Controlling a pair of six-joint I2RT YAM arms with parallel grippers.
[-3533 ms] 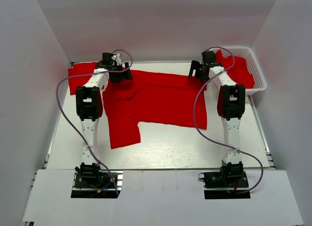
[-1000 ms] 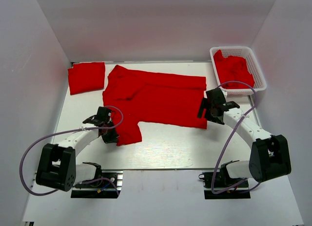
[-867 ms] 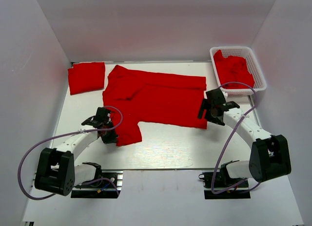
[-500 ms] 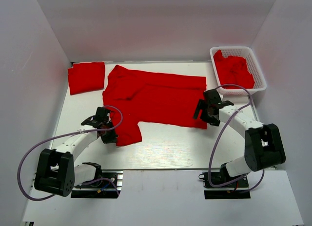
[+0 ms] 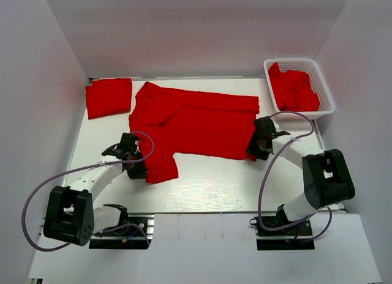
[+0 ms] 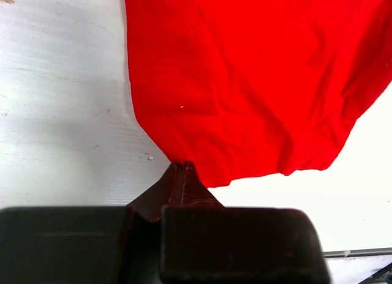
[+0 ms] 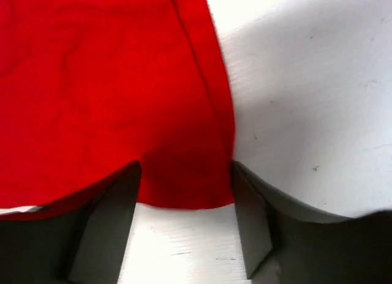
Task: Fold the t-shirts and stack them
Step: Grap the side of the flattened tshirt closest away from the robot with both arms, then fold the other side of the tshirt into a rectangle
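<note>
My left claw (image 6: 182,169) is pinched shut on the shirt (image 5: 202,122) at its sleeve edge, lower left. My right claw (image 7: 184,171) straddles the hem corner, jaws apart. I see soft, creased red cloth lying flat mid-frame, long axis left to right, hem rightward.

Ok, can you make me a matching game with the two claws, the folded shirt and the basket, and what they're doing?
1. left claw
2. right claw
3. folded t-shirt
4. basket

A. far right, red cloth inside
B. open, straddling a corner of the spread t-shirt
C. lying at the far left
D. shut, at the spread t-shirt's near-left edge

Pairs: 1-D, 2-B, 3-C, 4-A
</note>
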